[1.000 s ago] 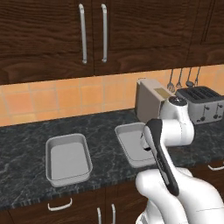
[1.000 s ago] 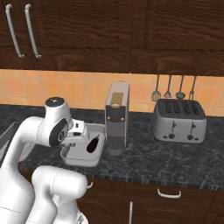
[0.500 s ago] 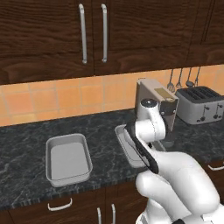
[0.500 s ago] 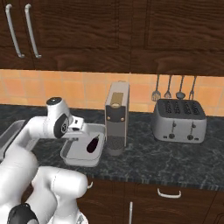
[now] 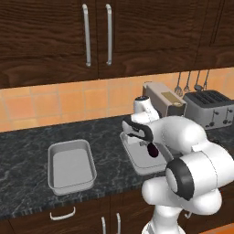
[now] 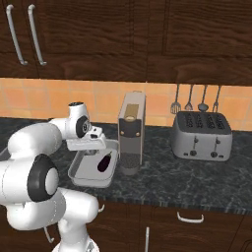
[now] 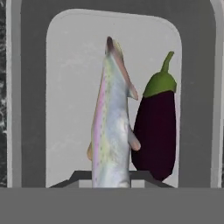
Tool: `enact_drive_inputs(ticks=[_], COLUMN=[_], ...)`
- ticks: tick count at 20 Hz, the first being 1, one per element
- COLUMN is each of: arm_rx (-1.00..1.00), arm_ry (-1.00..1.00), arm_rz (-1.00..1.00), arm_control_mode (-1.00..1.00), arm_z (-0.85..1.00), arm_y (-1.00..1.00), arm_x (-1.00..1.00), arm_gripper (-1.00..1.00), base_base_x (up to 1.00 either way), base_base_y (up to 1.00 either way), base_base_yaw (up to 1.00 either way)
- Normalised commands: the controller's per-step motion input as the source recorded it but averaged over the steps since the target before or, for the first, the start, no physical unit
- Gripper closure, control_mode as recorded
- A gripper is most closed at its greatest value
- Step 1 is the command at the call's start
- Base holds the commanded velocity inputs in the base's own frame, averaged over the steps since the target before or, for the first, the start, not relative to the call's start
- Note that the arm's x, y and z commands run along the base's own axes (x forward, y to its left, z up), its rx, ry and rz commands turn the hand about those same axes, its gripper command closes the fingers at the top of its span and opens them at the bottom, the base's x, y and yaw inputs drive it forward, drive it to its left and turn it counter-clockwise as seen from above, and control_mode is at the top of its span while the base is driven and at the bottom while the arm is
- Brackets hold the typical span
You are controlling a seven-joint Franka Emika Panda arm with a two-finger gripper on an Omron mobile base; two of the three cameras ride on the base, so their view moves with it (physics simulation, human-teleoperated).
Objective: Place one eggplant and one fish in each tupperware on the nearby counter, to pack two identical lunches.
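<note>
In the hand view, the hand [image 7: 111, 181] is clamped narrowly on a silvery fish [image 7: 111, 131], which hangs lengthwise straight over the pale floor of a tupperware [image 7: 65, 87]. Just beside the fish, lying in that same container, is a near-black eggplant [image 7: 155, 131] with a green cap. The fish looks held above the container floor and not resting on it, though the gap cannot be judged.

From the left base view, the hand [image 5: 137, 135] sits over the right tupperware [image 5: 132, 155], with the eggplant [image 5: 153, 150] showing dark inside it. The right base view agrees: the hand [image 6: 87, 145] is above the container [image 6: 81, 174] and the eggplant [image 6: 104, 163] lies within, just beside a tall coffee machine [image 6: 132, 133].

Farther along the dark marbled tabletop [image 5: 27, 151], the left tupperware [image 5: 71, 164] holds nothing that can be seen. Beyond stand a toaster [image 6: 202, 137] and hanging utensils [image 6: 194, 98] on the tiled wall.

As a judgement: the first lunch is one release away from complete. The second lunch is untouched, so roughly half the task remains, an eggplant and a fish still to be brought to the left container.
</note>
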Motion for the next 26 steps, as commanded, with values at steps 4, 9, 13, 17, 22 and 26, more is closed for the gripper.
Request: enact_drive_inputs(ticks=[4, 9, 13, 17, 22, 26], arm_rx=[0.0, 0.0, 0.0, 0.0, 0.0, 0.0], arm_ry=[0.24, 0.04, -0.13, -0.14, -0.08, -0.05], arm_rz=[0.0, 0.0, 0.01, 0.04, 0.07, 0.02], arm_control_mode=[-1.0, -1.0, -1.0, -1.0, -1.0, -1.0], arm_z=[-0.51, -0.52, -0.49, -0.16, 0.0, 0.02], arm_y=[0.0, 0.0, 0.02, 0.01, 0.0, 0.0], arm_x=[0.03, 0.0, 0.04, 0.29, 0.0, 0.0], arm_gripper=[1.0, 1.0, 1.0, 1.0, -1.0, -1.0], base_base_x=[0.0, 0.0, 0.0, 0.0, 0.0, 0.0], base_base_y=[0.0, 0.0, 0.0, 0.0, 0.0, 0.0], base_base_yaw=[0.0, 0.0, 0.0, 0.0, 0.0, 0.0])
